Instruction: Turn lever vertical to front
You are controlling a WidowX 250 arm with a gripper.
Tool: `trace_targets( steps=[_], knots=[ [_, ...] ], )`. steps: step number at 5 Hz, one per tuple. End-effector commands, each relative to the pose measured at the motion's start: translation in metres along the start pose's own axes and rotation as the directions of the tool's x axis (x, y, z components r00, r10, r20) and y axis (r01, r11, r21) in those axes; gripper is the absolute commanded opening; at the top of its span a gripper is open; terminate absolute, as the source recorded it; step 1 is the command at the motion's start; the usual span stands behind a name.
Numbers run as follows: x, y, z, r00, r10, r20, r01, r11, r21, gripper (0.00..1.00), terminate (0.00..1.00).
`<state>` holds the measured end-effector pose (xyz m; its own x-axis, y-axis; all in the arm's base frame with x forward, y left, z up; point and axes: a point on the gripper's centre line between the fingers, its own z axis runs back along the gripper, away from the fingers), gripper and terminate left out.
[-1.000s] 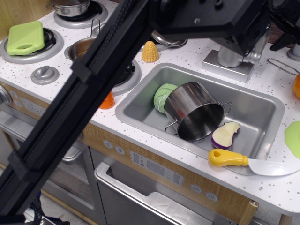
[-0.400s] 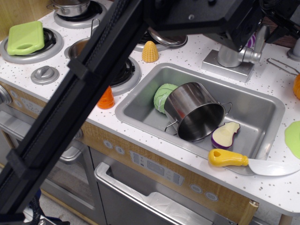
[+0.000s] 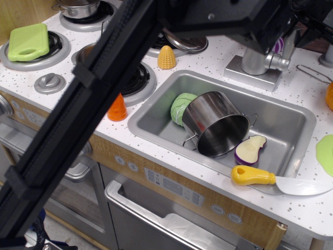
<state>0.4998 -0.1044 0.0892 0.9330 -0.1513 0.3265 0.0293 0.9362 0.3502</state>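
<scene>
The lever (image 3: 279, 62) is a silver-grey handle pointing up. It rises from a rounded stub on the right side of the thick grey faucet post (image 3: 254, 62), which stands on a rectangular base (image 3: 248, 76) behind the sink. My gripper (image 3: 285, 37) is at the top right, just above the lever and post. Its black body covers the top of the post. A black finger (image 3: 292, 39) hangs close beside the lever's end. How the jaws stand is hidden, and I cannot tell if anything touches the lever.
My black arm (image 3: 93, 99) crosses the view from bottom left to top right. The sink (image 3: 291, 117) holds a steel pot (image 3: 216, 125), a green cabbage (image 3: 179, 104) and an eggplant half (image 3: 250, 150). A yellow-handled knife (image 3: 260, 178) lies on its front rim. Corn (image 3: 166, 57) and an orange carrot (image 3: 117, 108) are on the counter.
My gripper has risen and shifted slightly left, uncovering more of the lever and post. The arm moved left, showing more of the carrot. The lever still points up.
</scene>
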Motion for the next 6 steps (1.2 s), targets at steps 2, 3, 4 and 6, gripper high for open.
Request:
trace_targets(
  steps=[2, 3, 4, 6],
  knots=[
    [-0.017, 0.011, 0.036, 0.994, 0.112, -0.019, -0.113, 0.991, -0.07, 0.0, 0.0],
    [-0.029, 0.009, 0.025, 0.991, 0.124, -0.059, -0.13, 0.985, -0.116, 0.0, 0.0],
    [-0.034, 0.003, 0.011, 0.99, 0.131, -0.059, -0.138, 0.979, -0.15, 0.0, 0.0],
    [-0.031, 0.002, -0.002, 0.991, 0.125, -0.055, -0.133, 0.975, -0.179, 0.0, 0.0]
  ],
)
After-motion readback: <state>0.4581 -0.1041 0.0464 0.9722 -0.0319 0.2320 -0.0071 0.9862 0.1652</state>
